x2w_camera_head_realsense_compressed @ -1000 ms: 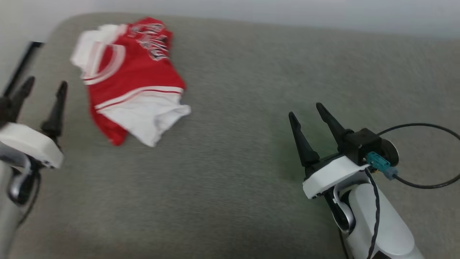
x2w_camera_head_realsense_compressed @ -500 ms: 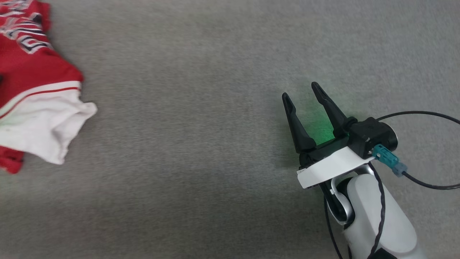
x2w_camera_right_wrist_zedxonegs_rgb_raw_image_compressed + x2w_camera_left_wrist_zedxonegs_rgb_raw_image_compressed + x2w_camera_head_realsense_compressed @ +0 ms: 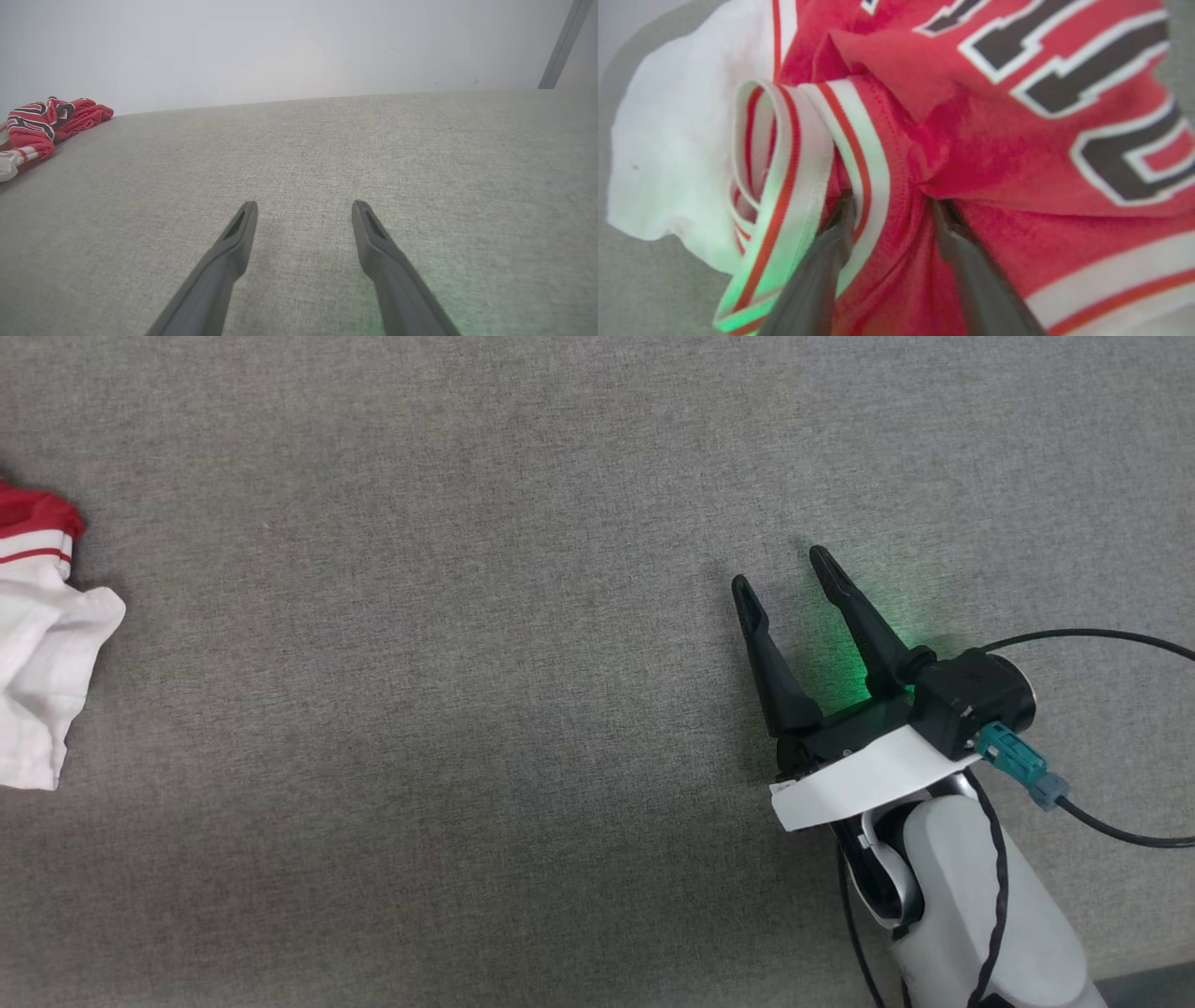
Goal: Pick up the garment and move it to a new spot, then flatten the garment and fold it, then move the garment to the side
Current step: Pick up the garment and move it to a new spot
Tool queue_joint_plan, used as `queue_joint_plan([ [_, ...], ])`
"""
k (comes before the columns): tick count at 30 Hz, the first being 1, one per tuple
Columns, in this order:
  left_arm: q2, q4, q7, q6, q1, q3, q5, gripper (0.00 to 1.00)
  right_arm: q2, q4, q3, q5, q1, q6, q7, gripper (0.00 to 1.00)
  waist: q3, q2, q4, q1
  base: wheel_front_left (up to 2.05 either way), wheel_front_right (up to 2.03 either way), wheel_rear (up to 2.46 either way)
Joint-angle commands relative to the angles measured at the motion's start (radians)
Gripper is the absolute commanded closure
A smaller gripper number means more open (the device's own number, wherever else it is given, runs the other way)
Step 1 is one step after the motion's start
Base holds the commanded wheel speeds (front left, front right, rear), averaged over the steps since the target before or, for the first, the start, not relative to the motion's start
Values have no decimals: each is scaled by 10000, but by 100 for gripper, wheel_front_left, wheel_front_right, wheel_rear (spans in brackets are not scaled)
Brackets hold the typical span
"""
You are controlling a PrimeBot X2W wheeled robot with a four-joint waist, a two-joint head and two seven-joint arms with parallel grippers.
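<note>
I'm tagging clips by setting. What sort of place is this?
Likely an indoor room with a padded table or bed: grey woven surface, red jersey lying on it, plain pale wall behind.

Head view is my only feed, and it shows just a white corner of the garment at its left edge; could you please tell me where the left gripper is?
Observer: In the left wrist view, the left gripper is sunk into the garment, jaws apart with a ridge of red fabric between them.
Operator: Which part of it is that, please?
Observer: Right beside the red-white striped trim; the black-white lettering lies further up that view.
Operator: What lies ahead of the right gripper?
Observer: Grey surface, then a pale wall beyond its far edge.
</note>
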Motion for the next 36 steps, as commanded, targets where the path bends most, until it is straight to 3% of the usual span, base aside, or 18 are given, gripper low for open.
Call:
queue_joint_plan([
  [1, -247, 110, 6, -3, 180, -386, 155, 100, 7, -55, 13, -20, 42, 47, -23, 0, -35, 0, 28, 0, 0, 0, 0],
  [6, -452, 325, -853, 0, -333, -723, 204, 100, 6, 29, -38, -60, -52, 48, -23, 0, -322, 0, 170, 0, 0, 0, 0],
  [13, -782, -499, -2137, 0, -1062, -1191, 163, 100, 4, 236, -223, 172, 114, 48, -23, 0, -1027, 0, 444, 0, 0, 0, 0],
  [21, -1078, -3444, -2758, 0, -1927, -2243, 1173, 100, 0, 212, -535, 548, 342, 48, -21, 0, -1439, 0, 383, 0, 0, 0, 0],
  [30, -2276, -7383, -2016, 6, -2114, -2360, 3210, 100, 1, -169, -935, 1022, 470, 48, -23, 0, -1001, 0, -217, 0, 0, 0, 0],
  [33, -2513, -8908, -1000, 7, -1902, -2374, 4014, 100, 6, -314, -1024, 1239, 544, 48, -23, 0, -839, 0, -499, 0, 0, 0, 0],
  [36, -2174, -10062, 565, 9, -1533, -2374, 5113, 100, 3, -479, -1102, 1460, 670, 48, -23, 0, -720, 0, -827, 0, 0, 0, 0],
])
